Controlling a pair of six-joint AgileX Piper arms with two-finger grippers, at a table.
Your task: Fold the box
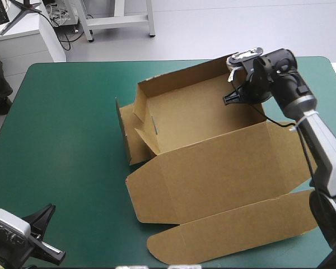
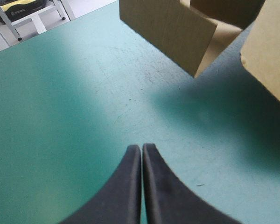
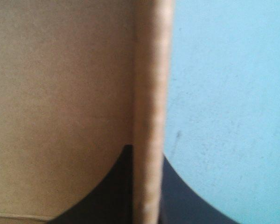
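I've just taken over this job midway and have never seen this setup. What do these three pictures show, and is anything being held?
It is a robot with two arms, each ending in a gripper of two black fingers. One picture looks down from above and behind the robot. The other two come from cameras on the wrists, looking along each gripper. Held up off the teal-green table is the brown box, a cut sheet of board. Its tray walls are raised and its lid extends flat toward the near edge. The right gripper is shut on the box, pinching the tray's right wall, whose edge runs between its fingers in the right wrist picture. The left gripper is shut and empty, over bare cover near the table's near left corner.
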